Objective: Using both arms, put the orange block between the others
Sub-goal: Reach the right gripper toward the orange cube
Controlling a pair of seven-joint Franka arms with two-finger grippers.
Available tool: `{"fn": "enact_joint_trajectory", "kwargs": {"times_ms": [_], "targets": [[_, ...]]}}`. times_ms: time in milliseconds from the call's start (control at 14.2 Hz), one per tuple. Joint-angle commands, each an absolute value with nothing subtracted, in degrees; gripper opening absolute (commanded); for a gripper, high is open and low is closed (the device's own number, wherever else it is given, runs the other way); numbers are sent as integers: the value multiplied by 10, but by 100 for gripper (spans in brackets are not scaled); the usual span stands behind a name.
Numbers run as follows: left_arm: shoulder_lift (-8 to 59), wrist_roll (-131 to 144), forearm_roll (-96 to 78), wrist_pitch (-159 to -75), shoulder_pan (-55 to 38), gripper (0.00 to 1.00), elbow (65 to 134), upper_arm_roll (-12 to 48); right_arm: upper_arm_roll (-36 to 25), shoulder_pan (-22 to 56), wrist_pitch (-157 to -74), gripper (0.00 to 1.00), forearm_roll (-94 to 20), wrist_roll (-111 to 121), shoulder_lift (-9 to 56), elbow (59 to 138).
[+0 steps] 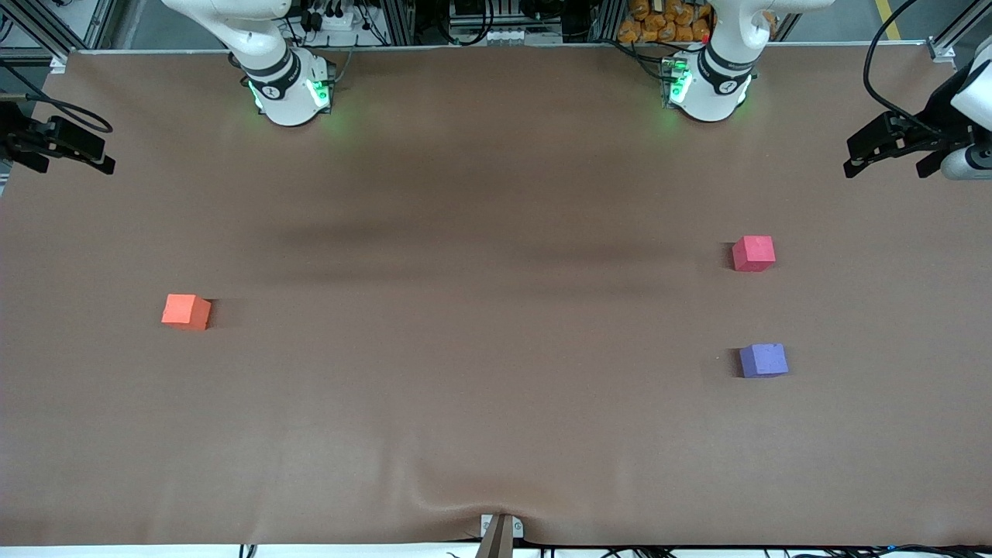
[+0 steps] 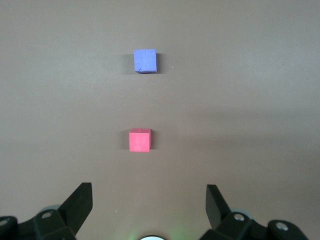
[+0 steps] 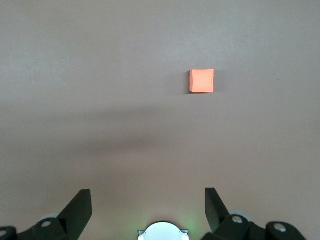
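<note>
Brown covering spreads over the whole tabletop (image 1: 496, 403), and on it we see three small foam cubes. Nearest the front camera is the purple cube (image 1: 763, 360), toward the left arm's end of the tabletop. A little farther from that camera, in line with it, sits the pinkish-red cube (image 1: 753, 253), with a bare gap between the two.

The orange block (image 1: 186, 311) lies well apart from both, at the right arm's end of the tabletop, resting flat with nothing touching it.

Both arms wait high at their own ends. We see the right gripper (image 3: 148, 202) with its fingers (image 3: 80, 207) spread wide and holding nothing; in its wrist view the orange block lies well ahead of the fingertips, offset toward one finger instead of centred in the gap.

The left gripper (image 2: 149, 200) likewise has its fingers (image 2: 81, 202) spread wide and empty. In its wrist view the pinkish-red cube sits ahead of the fingertips, about centred between them, and the purple cube lies farther out on the same line.
</note>
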State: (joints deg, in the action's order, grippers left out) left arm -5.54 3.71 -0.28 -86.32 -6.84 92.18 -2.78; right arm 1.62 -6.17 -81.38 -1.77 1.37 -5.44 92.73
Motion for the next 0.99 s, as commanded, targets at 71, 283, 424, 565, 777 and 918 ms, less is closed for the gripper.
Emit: {"fn": "enact_joint_trajectory", "kwargs": {"times_ms": [71, 283, 424, 565, 777, 918], "targets": [[-58, 28, 5, -853, -64, 100, 916, -13, 18, -62, -819, 100, -18, 19, -61, 933], [-56, 28, 5, -853, -12, 100, 911, 36, 18, -62, -821, 100, -18, 23, -55, 934], [-59, 27, 4, -849, -7, 100, 918, 41, 18, -60, -823, 100, -18, 24, -37, 936], [-58, 32, 4, -849, -11, 100, 916, 40, 18, -58, -854, 100, -18, 24, -26, 973], [-55, 28, 4, -852, -10, 100, 917, 40, 18, -58, -946, 100, -18, 24, -21, 1060], [-54, 27, 4, -865, -11, 100, 915, 40, 18, -57, -1005, 100, -18, 24, 1, 1095]]}}
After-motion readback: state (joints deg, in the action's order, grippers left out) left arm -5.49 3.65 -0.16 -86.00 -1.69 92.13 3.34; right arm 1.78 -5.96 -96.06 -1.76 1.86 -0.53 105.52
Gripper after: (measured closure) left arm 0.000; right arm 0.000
